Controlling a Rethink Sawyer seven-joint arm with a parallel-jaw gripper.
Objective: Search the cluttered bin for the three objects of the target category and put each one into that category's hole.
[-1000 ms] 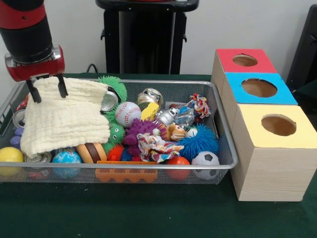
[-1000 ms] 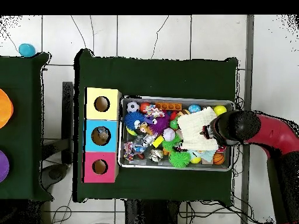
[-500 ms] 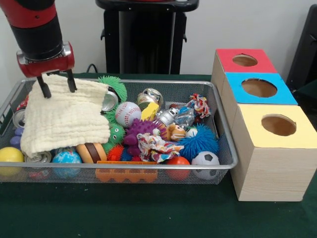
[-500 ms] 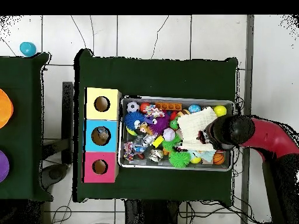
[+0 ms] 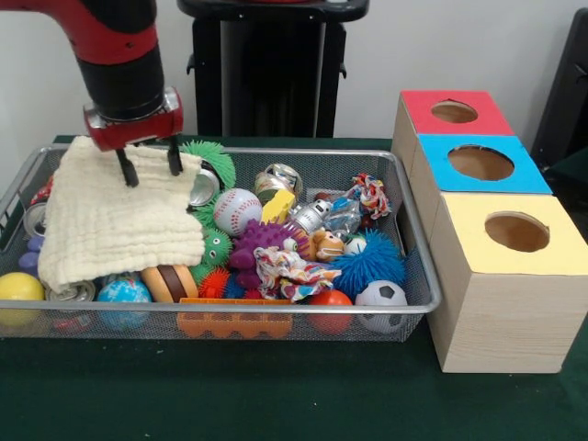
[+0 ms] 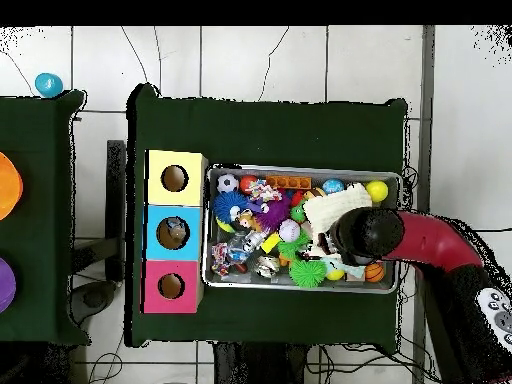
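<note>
Green-clothed table (image 5: 276,395), wire bin (image 5: 418,276) of toys, hand (image 5: 146,165) spread over cream cloth (image 5: 110,225).

Cloth (image 5: 115,220) hides bin items beneath; arm covers hand (image 5: 147,165) overhead.

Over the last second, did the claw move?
Yes. In the front view the open claw slid right across the cloth, away from the bin's left end and toward the green spiky ball.
</note>
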